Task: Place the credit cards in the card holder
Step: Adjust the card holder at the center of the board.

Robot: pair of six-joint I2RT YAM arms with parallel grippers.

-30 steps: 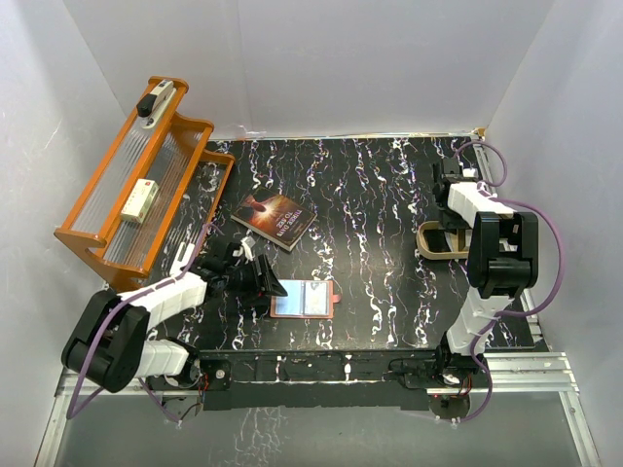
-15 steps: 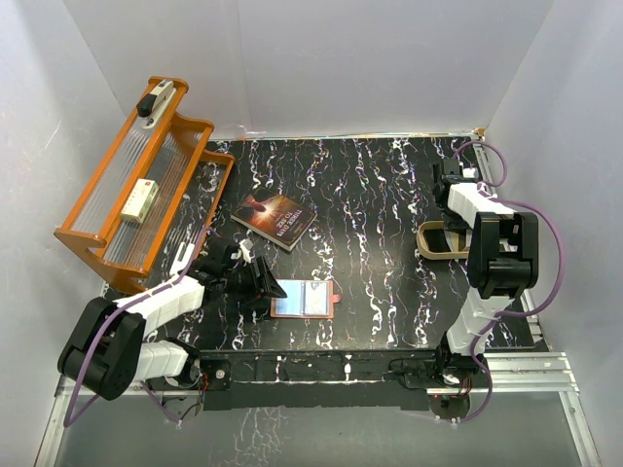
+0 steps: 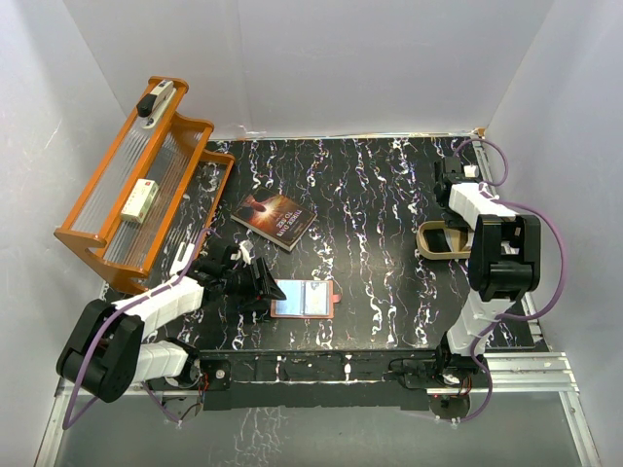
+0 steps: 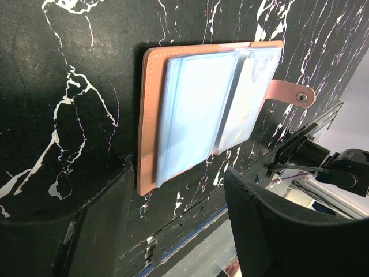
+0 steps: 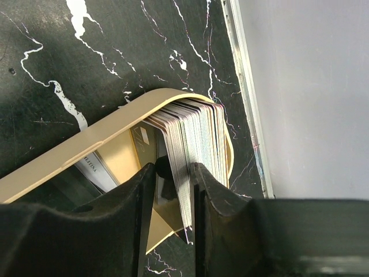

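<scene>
The card holder (image 3: pixel 304 300) lies open on the black marbled table, reddish-brown leather (image 4: pixel 151 115) with pale blue plastic sleeves (image 4: pixel 196 109) and a snap tab (image 4: pixel 294 93). My left gripper (image 3: pixel 261 284) hovers just left of it, open and holding nothing (image 4: pixel 176 190). At the right edge, the credit cards (image 5: pixel 193 133) stand on edge as a stack inside a beige-gold tin (image 5: pixel 86 147). My right gripper (image 5: pixel 173 170) reaches into the tin (image 3: pixel 428 243). Its jaws straddle several cards at the stack's near end. The right finger (image 5: pixel 202 190) rests against the cards; a gap shows on the left.
A dark paperback book (image 3: pixel 274 219) lies behind the card holder. An orange rack (image 3: pixel 136 199) with small items stands at the far left. White walls enclose the table; a metal edge strip (image 5: pixel 245 92) runs right beside the tin.
The right gripper's jaws have narrowed around the end of the card stack. The left gripper has stayed in place by the card holder, still open.
</scene>
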